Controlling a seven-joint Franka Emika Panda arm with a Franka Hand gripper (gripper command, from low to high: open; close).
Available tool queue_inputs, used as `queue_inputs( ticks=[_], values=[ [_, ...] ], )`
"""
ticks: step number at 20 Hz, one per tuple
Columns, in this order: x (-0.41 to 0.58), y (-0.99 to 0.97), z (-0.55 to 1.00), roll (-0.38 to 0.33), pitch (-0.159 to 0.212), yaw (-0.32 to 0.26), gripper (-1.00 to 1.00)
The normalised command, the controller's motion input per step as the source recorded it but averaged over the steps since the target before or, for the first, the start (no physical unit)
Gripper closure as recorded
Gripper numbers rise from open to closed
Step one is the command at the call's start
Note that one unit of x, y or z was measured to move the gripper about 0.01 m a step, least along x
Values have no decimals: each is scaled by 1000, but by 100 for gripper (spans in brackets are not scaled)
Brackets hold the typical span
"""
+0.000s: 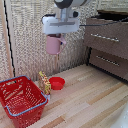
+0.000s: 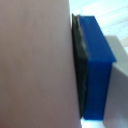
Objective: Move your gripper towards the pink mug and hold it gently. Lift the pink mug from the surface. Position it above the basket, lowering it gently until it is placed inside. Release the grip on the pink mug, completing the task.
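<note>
We saw a wood-plank floor (image 1: 95,100) across the lower scene, w/ a woven screen (image 1: 30,35) behind and a dark dresser (image 1: 107,42) at the exterior view's right. Next in size, the basket (image 1: 22,100) sat on the floor at the exterior view's lower left, red mesh w/ a light blue-grey rim, open side up; nothing showed inside it that we could make out. The arm (image 1: 67,6) came down from the top of frame, ending in the gripper (image 1: 54,36), a white boxy block held high above the floor. The mug (image 1: 53,45) hung right under that block, well off the floor, upright, handle toward the exterior view's right; it was up and to the right of the basket, not over it. A red bowl (image 1: 57,83) lay on the floor just beside the basket's far right corner, w/ a small yellowish box (image 1: 45,82) standing btwn the two, approx touching the rim. In the wrist view we saw the mug's pink wall (image 2: 32,65) filling most of the picture, w/ one blue finger (image 2: 97,70) pressed flat against it via a dark pad, so the fingers were clamped on the mug. The other finger was hidden.
</note>
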Motion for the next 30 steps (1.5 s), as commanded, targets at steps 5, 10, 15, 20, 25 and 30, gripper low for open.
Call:
queue_inputs(
  ticks=[5, 10, 15, 20, 25, 30],
  values=[
    [279, 959, 1, -11, 26, 1, 100],
    [265, 958, 1, -16, 6, 0, 100],
    [236, 948, -26, -38, 35, 0, 100],
    [163, 845, -325, -96, 69, 8, 100],
    [39, 461, -529, -103, 63, 4, 100],
    [0, 183, -642, -88, 20, 0, 100]
  ],
)
